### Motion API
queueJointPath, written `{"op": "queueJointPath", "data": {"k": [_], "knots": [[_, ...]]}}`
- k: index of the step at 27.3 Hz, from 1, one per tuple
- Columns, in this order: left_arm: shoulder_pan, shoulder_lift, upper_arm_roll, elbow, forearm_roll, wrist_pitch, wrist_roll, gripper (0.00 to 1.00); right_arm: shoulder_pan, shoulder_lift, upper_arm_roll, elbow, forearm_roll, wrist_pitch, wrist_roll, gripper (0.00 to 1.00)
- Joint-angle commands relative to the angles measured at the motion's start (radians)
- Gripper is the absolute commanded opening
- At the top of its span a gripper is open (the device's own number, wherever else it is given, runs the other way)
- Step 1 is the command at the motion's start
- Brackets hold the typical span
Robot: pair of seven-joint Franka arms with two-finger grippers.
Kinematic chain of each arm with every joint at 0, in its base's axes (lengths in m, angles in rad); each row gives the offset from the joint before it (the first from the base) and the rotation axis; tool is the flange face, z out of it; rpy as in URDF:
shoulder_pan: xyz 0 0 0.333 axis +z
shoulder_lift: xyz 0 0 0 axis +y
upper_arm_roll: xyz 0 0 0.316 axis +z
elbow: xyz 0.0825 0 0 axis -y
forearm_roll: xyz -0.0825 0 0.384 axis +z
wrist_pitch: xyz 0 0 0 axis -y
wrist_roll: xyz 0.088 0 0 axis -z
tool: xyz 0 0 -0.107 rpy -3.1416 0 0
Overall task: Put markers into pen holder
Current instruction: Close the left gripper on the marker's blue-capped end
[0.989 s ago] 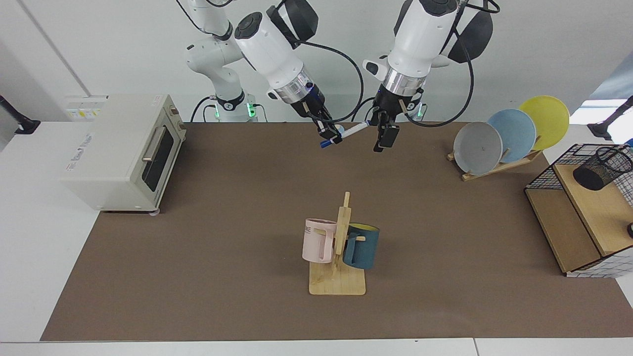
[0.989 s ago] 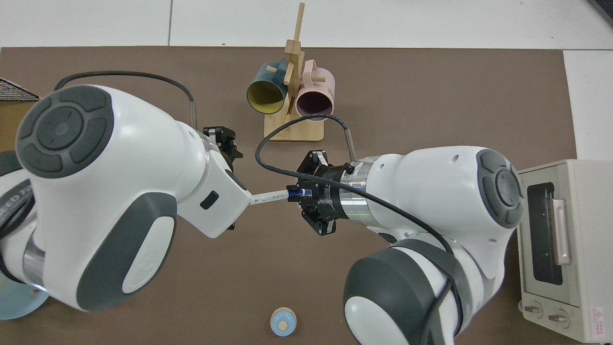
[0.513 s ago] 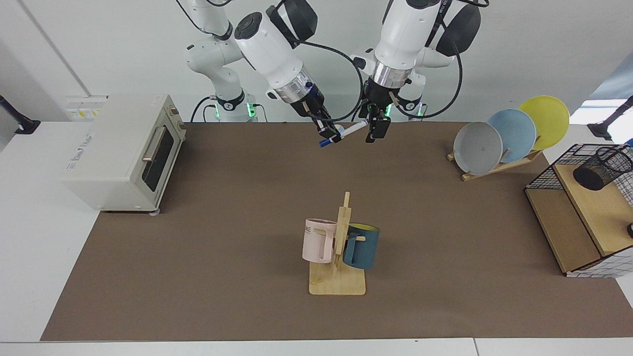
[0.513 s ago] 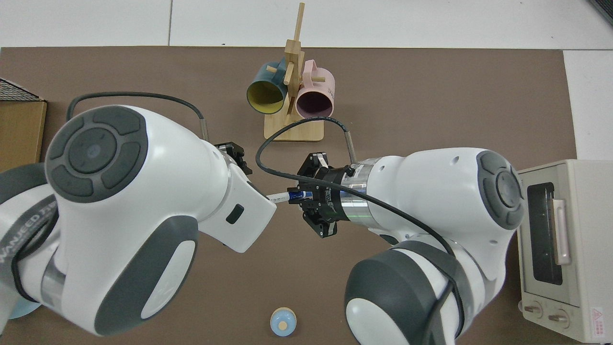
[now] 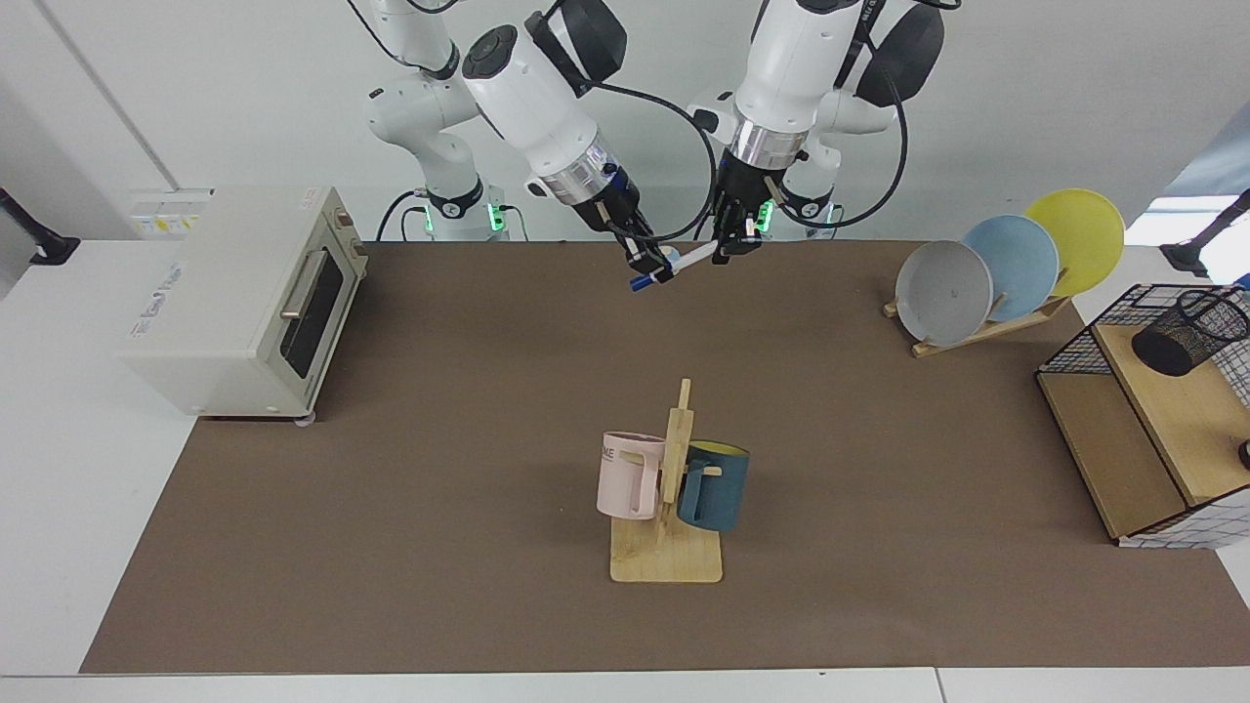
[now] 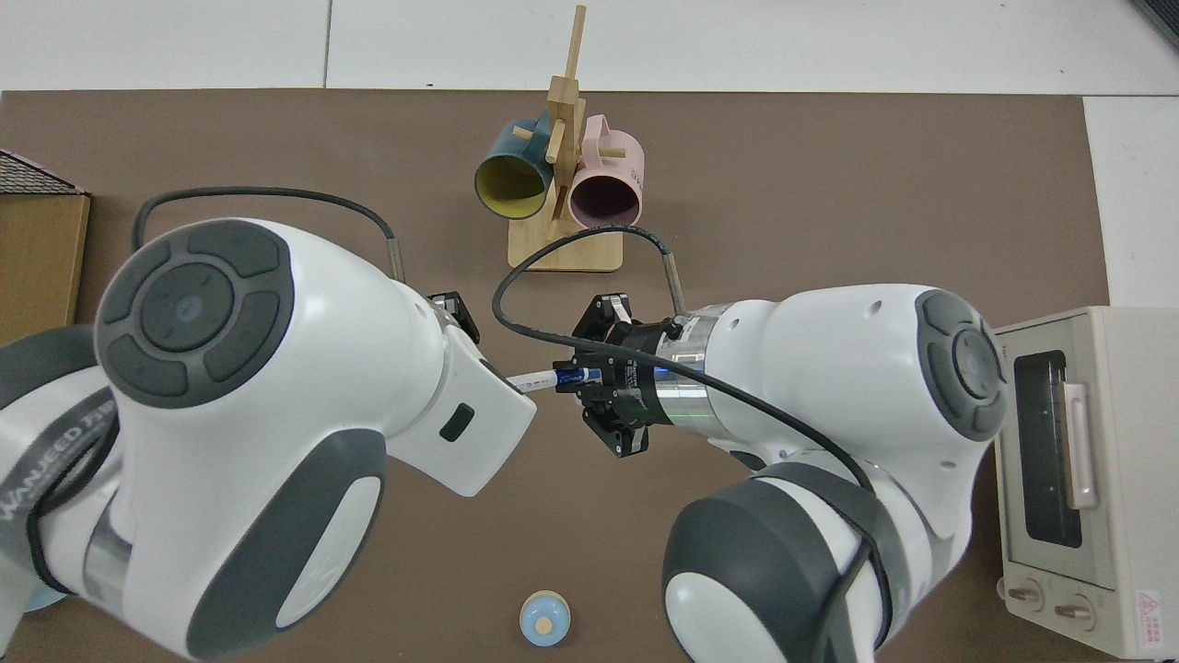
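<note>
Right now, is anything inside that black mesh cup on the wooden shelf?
The pen holder lies tilted on the shelf. Something blue, like a marker's end, sticks out; the mesh hides the inside.

The bench (image 5: pixel 88 488) was white, with a broad brown mat (image 5: pixel 469 439) spread over most of it. On the mat near one end stood a cream toaster oven (image 5: pixel 244 293), its glass door turned toward the middle. Toward the mat's front middle sat a wooden mug stand (image 5: pixel 669 547) carrying a pink mug (image 5: pixel 625 475) and a dark blue mug (image 5: pixel 716 488), one on either side of its post. At the far corner a wooden rack (image 5: pixel 981 327) held three plates on edge. Beside it, at the mat's end, stood a black wire basket frame (image 5: pixel 1138 410) with wooden shelves. In the top view a small round blue object (image 6: pixel 543 619) lay alone on the mat.
</note>
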State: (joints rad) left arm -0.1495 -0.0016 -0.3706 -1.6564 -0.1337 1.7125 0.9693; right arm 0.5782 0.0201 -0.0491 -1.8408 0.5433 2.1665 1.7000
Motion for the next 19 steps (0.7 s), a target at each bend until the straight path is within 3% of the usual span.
{"op": "queueJointPath", "data": {"k": [1,4,5,6,7,14,19], "knots": [[0.001,-0.028,0.004,-0.025,-0.012,0.002,-0.003,0.00,-0.004,-0.026,0.002,-0.026,-0.016,-0.008,-0.025,0.00],[0.001,-0.028,0.004,-0.023,-0.012,0.001,-0.003,0.00,-0.004,-0.026,0.002,-0.026,-0.016,-0.010,-0.023,0.00],[0.001,-0.028,0.006,-0.023,-0.012,0.001,-0.003,0.00,-0.004,-0.026,0.002,-0.026,-0.016,-0.010,-0.023,0.06],[0.001,-0.028,0.004,-0.023,-0.012,0.001,-0.003,0.00,-0.006,-0.026,0.002,-0.026,-0.016,-0.013,-0.020,0.41],[0.001,-0.028,0.004,-0.023,-0.012,-0.001,-0.001,0.00,-0.012,-0.026,0.002,-0.026,-0.016,-0.025,-0.016,0.98],[0.002,-0.028,0.013,-0.023,-0.003,-0.011,-0.001,0.00,-0.032,-0.028,-0.006,-0.023,-0.075,-0.099,-0.109,1.00],[0.013,-0.028,0.042,-0.023,0.060,-0.066,0.000,0.00,-0.080,-0.028,-0.008,-0.021,-0.187,-0.151,-0.253,1.00]]}}
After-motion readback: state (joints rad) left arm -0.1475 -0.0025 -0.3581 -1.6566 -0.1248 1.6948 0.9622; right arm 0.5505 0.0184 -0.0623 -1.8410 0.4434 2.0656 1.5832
